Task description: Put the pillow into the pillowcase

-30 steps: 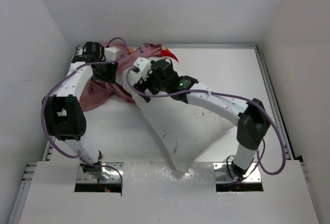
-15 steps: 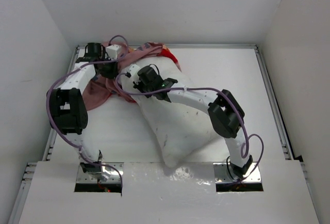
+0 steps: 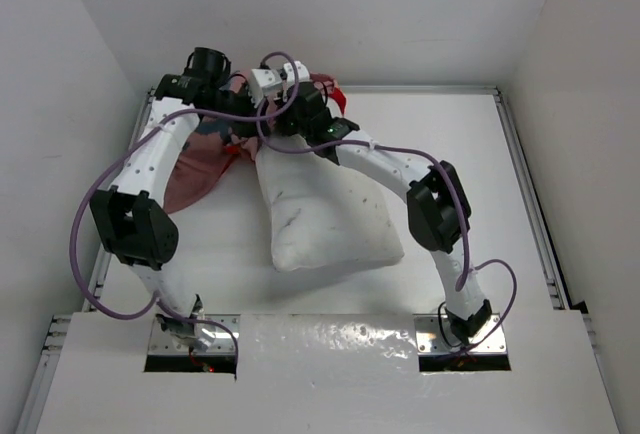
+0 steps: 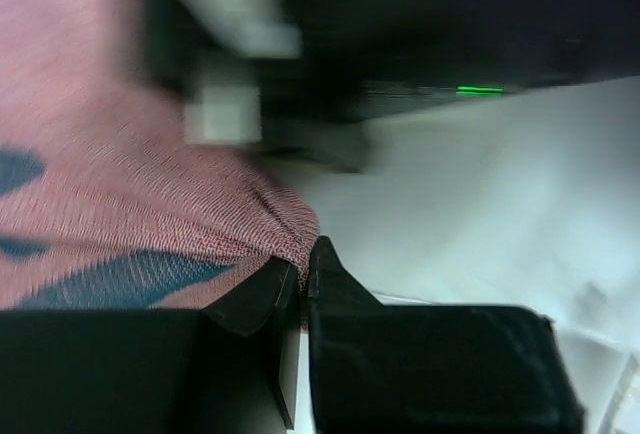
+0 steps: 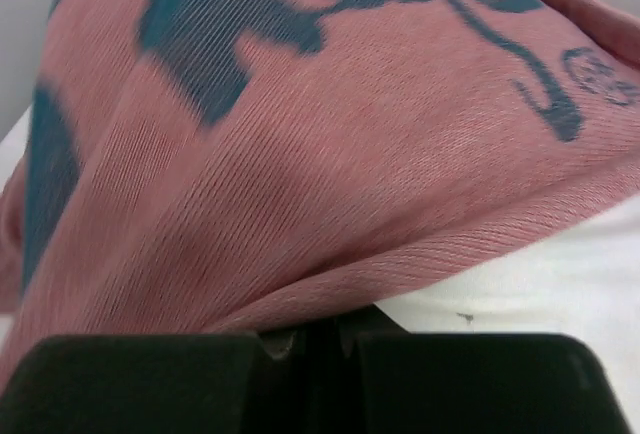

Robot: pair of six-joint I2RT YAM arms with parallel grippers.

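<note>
The white pillow (image 3: 335, 216) lies on the table, its far end under the two wrists. The pillowcase (image 3: 196, 168), its faded pink inside showing, is bunched at the back left, with a red corner (image 3: 336, 97) past the wrists. My left gripper (image 4: 303, 259) is shut on a pink fold of the pillowcase (image 4: 120, 194). My right gripper (image 5: 322, 332) is shut on the pillowcase's hem (image 5: 330, 154), which drapes above the white pillow (image 5: 540, 274). In the top view both wrists meet over the pillow's far end, around the right wrist's white camera box (image 3: 271, 83).
White walls enclose the table on the left, back and right. Purple cables (image 3: 100, 184) loop off both arms. A metal rail (image 3: 528, 194) runs along the table's right edge. Bare table (image 3: 460, 144) lies to the right of the pillow.
The right gripper left the pillow, moved to the back and shut on the pillowcase hem. The left gripper shut on the cloth and rose. The pillow slid away from the near edge.
</note>
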